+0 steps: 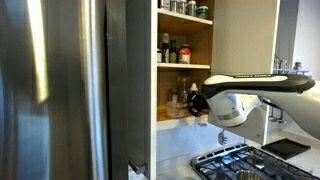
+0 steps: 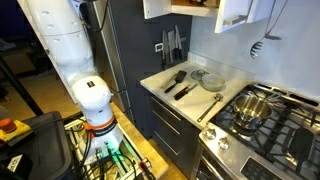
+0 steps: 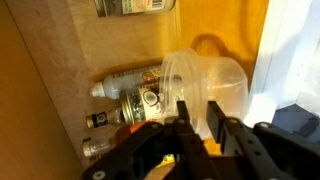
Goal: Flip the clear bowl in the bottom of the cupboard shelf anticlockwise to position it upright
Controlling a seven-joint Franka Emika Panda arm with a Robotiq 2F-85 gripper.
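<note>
In the wrist view the clear bowl point(image 3: 208, 84) stands upright, its opening facing up, on the tan cupboard shelf point(image 3: 80, 70). My gripper point(image 3: 200, 122) has its two black fingers close together on the bowl's near wall, one on each side of it. In an exterior view my gripper point(image 1: 199, 102) reaches into the lowest open level of the cupboard, just above the cupboard shelf point(image 1: 184, 120). The bowl itself is faint but visible there.
Bottles and jars point(image 3: 125, 98) stand behind the bowl on the same shelf, with more on the shelves above point(image 1: 176, 50). A grey fridge door point(image 1: 60, 90) is beside the cupboard. A gas hob point(image 1: 240, 162) and a worktop with utensils point(image 2: 185, 82) lie below.
</note>
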